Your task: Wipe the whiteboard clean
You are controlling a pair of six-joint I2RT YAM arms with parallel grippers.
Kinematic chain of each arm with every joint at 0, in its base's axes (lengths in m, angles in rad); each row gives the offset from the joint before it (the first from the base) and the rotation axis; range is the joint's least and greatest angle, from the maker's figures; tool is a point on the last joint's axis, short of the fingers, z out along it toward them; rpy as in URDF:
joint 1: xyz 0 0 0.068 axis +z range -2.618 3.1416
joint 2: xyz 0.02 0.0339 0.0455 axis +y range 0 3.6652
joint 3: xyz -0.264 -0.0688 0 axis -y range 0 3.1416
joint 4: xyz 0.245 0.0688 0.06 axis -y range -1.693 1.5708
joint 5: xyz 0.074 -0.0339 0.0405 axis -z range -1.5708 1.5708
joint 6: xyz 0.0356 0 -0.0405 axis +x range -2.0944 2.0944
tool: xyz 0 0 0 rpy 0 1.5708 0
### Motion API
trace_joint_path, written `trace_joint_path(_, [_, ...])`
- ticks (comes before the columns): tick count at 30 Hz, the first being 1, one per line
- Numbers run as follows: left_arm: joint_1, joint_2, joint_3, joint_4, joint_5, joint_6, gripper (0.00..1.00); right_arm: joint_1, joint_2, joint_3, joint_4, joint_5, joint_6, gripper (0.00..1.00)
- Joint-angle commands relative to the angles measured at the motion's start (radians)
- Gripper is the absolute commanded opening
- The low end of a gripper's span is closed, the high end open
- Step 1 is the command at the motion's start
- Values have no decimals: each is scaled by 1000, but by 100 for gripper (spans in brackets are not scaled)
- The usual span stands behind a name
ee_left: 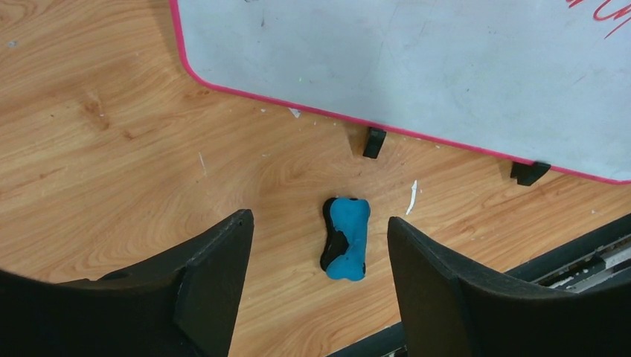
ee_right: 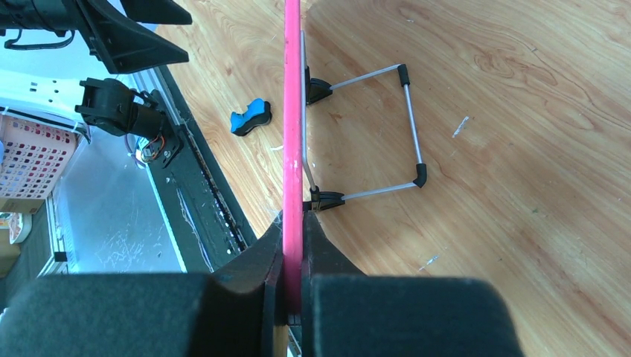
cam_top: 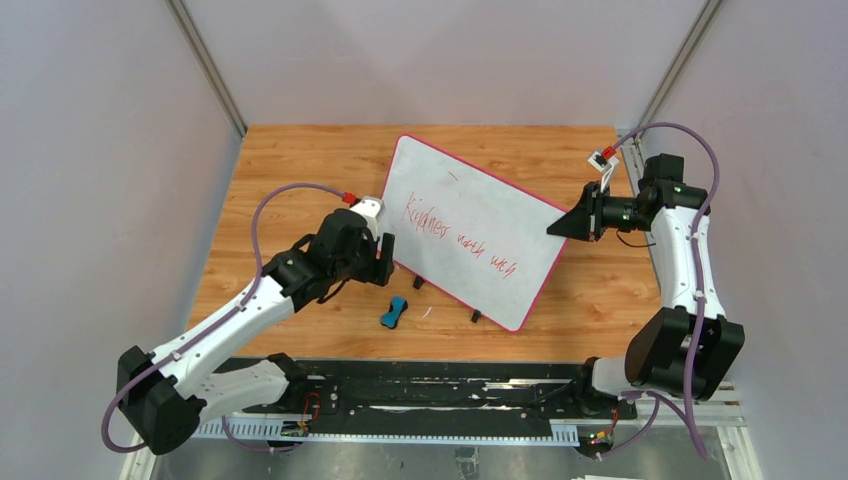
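Two jobs are running side by side: the right gripper is clamping its fingers on the thin pink-red rim of the large rectangular white whiteboard, which is leaning on its wire stand in the middle of the wooden table with red handwriting across its face. The left gripper is hanging with fingers spread wide and empty above the small blue-and-black bone-shaped eraser, which is lying near the board's front feet. Doing this well is likely calling for lowering straight down, centring the eraser's narrow waist between the fingers and closing across it, with the right arm bracing the board against sliding.
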Motion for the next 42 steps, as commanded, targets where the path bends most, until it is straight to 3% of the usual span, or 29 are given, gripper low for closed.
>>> trace_joint_path(1, [-47,49,1,-31,-30,-21,70,15,-16,-13,21,34,-3,1])
trace_joint_path(12, [-200,249,4,-89,-126,-101,69,15,-22,-14,25,39,0,1])
trace_joint_path(21, [-217,226,-62,-67,-98,-125,67,14,-23,-20,35,40,6,1])
trace_joint_path(25, [-218,235,-81,-33,-71,-134,62,15,-24,-20,35,41,6,1])
trace_joint_path(42, [-236,344,-85,43,-54,-133,61,13,-29,-24,35,43,5,1])
